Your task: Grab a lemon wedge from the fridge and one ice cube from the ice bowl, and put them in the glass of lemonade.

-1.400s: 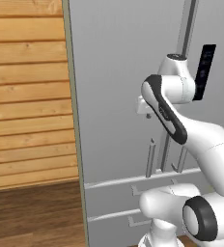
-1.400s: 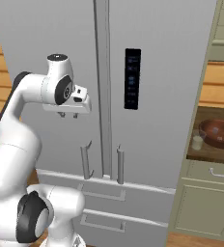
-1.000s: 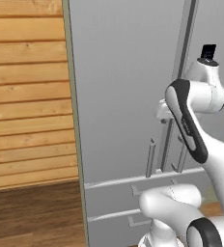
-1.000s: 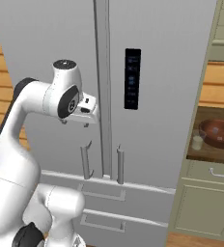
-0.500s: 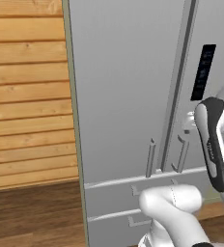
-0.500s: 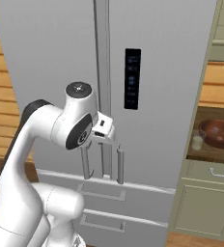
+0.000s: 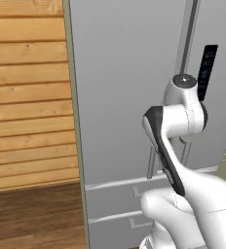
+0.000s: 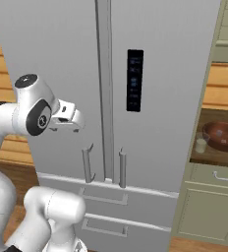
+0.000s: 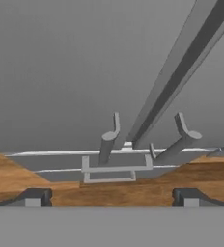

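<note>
The claw [image 9: 112, 197] stood wide open and empty, its two dark fingertips [image 9: 33, 197] set far apart at the foot of the hand view, gripping nothing. It hung in front of the fridge [image 8: 150, 74], short of touching the closed doors. Straight ahead of the claw in the hand view were the two door handles [image 9: 108, 140], with the dark seam between the doors running away beyond them and a drawer handle [image 9: 115, 172] between the claw and those handles.

From the right base view I could see the claw's white hand [image 8: 67, 117] at the end of the arm, pointing toward the left door, above and to the left of the paired handles [image 8: 88, 162]. The black control panel [image 8: 134, 79] sat on the right door, beyond the claw and higher. That same view showed what the others did not: well off to the claw's right, on a counter [image 8: 209, 158] in a wooden nook, the ice bowl [image 8: 223, 136] with the glass of lemonade [image 8: 200, 145] just beside it on its left.

The left base view gave the wood-plank wall [image 7: 27, 92] and wooden floor [image 7: 32, 214] left of the fridge, with the arm's elbow hiding the hand itself.
</note>
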